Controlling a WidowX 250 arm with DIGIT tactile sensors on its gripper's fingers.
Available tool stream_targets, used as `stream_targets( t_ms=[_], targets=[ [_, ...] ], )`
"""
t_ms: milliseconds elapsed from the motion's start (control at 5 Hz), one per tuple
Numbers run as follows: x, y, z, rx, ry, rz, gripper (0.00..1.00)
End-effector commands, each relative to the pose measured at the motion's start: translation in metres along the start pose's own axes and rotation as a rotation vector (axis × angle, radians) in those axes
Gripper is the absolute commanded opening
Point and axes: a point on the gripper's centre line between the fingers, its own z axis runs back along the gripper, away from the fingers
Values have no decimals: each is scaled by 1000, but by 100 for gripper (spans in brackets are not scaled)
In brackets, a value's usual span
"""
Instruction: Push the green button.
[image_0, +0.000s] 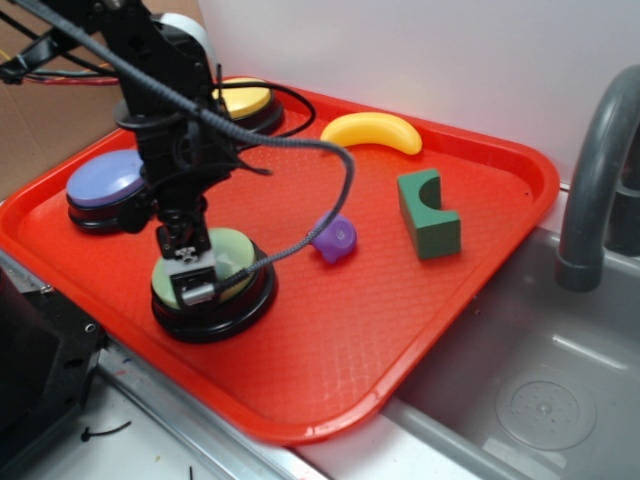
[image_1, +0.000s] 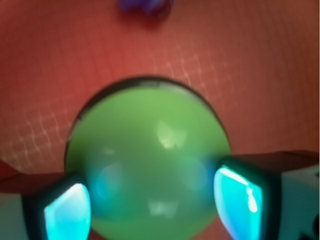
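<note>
1. Red tray (image_0: 480, 300) beside a grey sink (image_0: 540, 400) carries everything.
2. Green button (image_1: 150, 165) sits at the tray's 7 o'clock corner.
3. My gripper (image_1: 155, 202) is over its dome, fingers (image_1: 67, 212) spread wide, holding nothing.

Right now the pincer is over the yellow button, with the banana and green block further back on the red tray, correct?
Not quite: the pincer is over the green button, not the yellow one; both views show it. The banana and green block do lie further back on the red tray.
</note>
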Motion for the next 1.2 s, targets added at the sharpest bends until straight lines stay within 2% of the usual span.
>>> stream_targets(
  t_ms=[0, 200, 400, 600, 1000],
  targets=[
    [8, 4, 56, 62, -70, 17, 100],
    [11, 10, 80, 72, -53, 42, 100],
    [13, 10, 91, 87, 13, 47, 100],
    [15, 4, 107, 105, 4, 30, 100],
    [13, 1, 120, 101, -12, 37, 100]
  ],
)
